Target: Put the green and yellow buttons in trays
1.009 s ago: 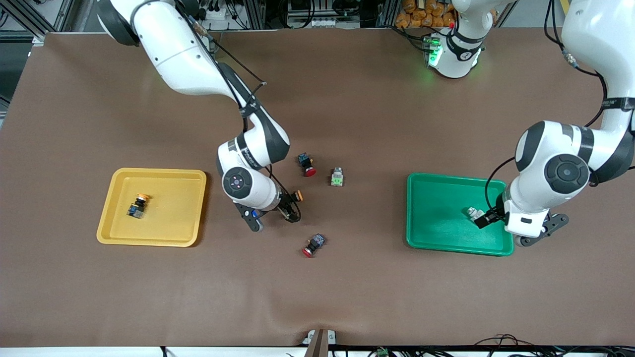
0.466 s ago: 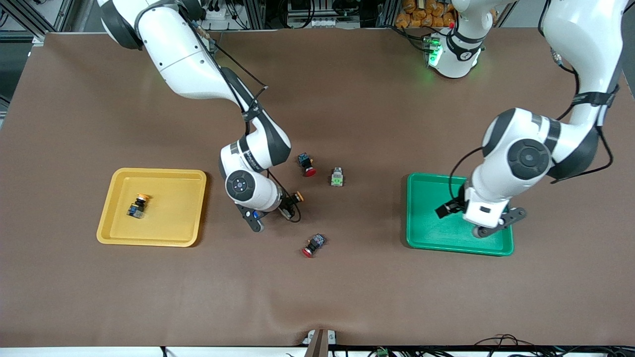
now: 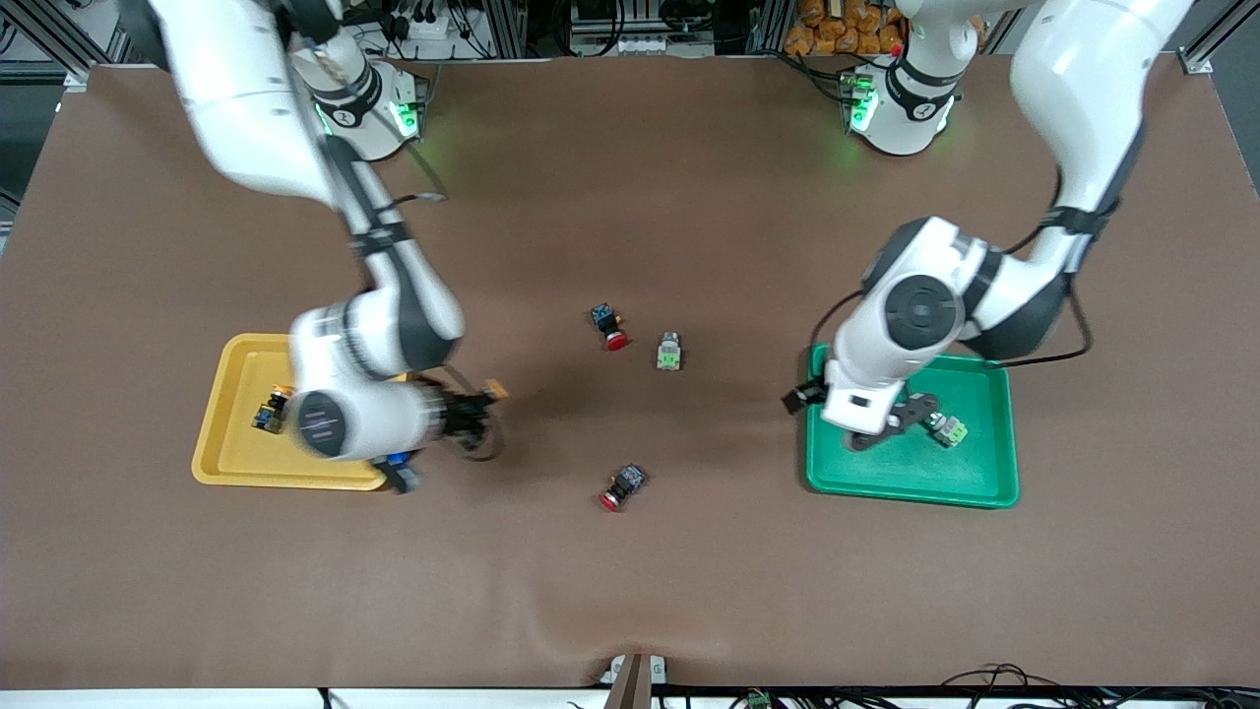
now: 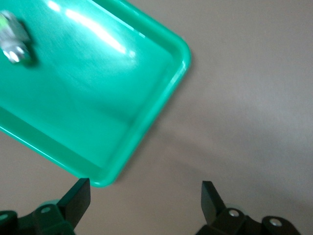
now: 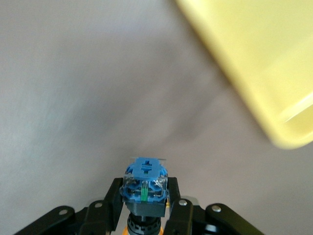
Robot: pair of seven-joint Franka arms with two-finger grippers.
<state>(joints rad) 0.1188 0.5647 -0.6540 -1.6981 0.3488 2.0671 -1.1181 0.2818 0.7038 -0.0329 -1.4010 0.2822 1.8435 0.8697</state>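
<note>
My right gripper (image 3: 476, 407) is shut on a black-and-blue button with an orange-yellow cap (image 3: 494, 392), held above the table beside the yellow tray (image 3: 231, 438). In the right wrist view the button (image 5: 145, 183) sits between the fingers of the gripper (image 5: 145, 198), with the tray's corner (image 5: 264, 73) ahead. A second yellow button (image 3: 272, 408) lies in that tray. My left gripper (image 3: 799, 398) is open and empty over the green tray's (image 3: 911, 473) corner; it also shows in the left wrist view (image 4: 146, 196). A green-capped button (image 3: 949, 428) lies in the green tray (image 4: 98, 98). Another green-capped button (image 3: 669, 353) lies mid-table.
Two red-capped black-and-blue buttons lie mid-table: one (image 3: 610, 327) beside the loose green button, one (image 3: 622, 486) nearer the front camera. The brown mat covers the whole table.
My right gripper lifted the yellow button and carried it toward the yellow tray. My left gripper let go of the green button in the green tray and moved toward the table's middle.
</note>
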